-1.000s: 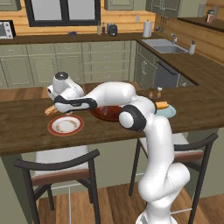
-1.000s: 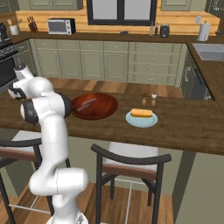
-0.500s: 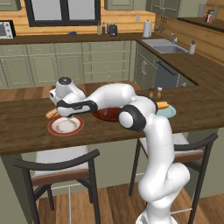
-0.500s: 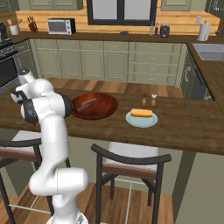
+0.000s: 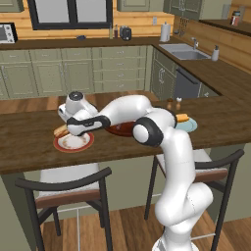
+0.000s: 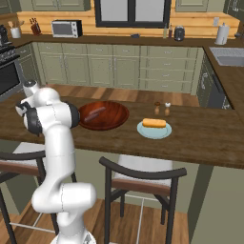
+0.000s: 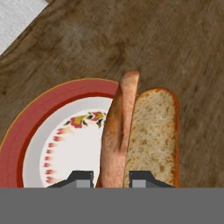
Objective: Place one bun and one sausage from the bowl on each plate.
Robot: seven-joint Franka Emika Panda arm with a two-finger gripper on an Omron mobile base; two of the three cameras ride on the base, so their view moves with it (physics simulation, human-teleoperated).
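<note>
The gripper (image 7: 111,177) is pinching the tan bun (image 7: 140,135) and holding it over the edge of the red-rimmed plate (image 7: 39,127). A sausage (image 6: 95,112) is lying in the brown bowl (image 6: 114,121) beside that plate. The yellow bun (image 6: 154,123) is sitting on the blue plate (image 6: 143,130), past the bowl
</note>
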